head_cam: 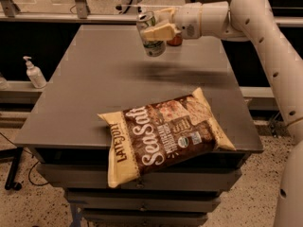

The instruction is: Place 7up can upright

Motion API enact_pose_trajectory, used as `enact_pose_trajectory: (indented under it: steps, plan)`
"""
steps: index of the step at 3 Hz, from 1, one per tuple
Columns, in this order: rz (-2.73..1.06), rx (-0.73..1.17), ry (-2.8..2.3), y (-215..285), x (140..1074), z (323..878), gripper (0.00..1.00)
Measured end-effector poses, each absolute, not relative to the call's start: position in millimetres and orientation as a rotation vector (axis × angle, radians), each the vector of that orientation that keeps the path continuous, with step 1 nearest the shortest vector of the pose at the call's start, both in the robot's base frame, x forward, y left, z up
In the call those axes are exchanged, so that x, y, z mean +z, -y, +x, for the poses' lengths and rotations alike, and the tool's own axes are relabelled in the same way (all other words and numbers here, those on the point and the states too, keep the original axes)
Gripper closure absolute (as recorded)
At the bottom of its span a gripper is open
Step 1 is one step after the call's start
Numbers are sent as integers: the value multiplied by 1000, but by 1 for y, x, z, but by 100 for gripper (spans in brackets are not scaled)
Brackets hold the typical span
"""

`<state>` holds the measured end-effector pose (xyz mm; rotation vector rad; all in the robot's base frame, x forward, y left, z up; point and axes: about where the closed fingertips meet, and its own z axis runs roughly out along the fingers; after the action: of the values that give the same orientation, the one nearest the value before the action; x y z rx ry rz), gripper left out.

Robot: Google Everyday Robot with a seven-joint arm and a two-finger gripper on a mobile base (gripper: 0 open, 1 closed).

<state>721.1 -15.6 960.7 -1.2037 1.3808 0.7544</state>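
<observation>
One each: 7up can [154,48], bag [165,132], tool [153,32] (over table [104,79]); perhaps second can [175,41].

White tubular arm [270,46], small dark holes, cream jaws at its tip, top centre

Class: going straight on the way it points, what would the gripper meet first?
Beyond the 7up can it holds, the gripper points toward the picture's left above the table; way looks free, depth unclear.

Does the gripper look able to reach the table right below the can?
Probably yes: the gripper holds the can over bare table; the chip bag lies far nearer the front.
</observation>
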Motion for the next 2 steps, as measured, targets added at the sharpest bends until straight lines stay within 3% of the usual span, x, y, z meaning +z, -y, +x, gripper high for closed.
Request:
enact_pose_trajectory:
  steps: [2]
  plan:
    - [-1147, 776, -1326, 35, 957, 721, 100]
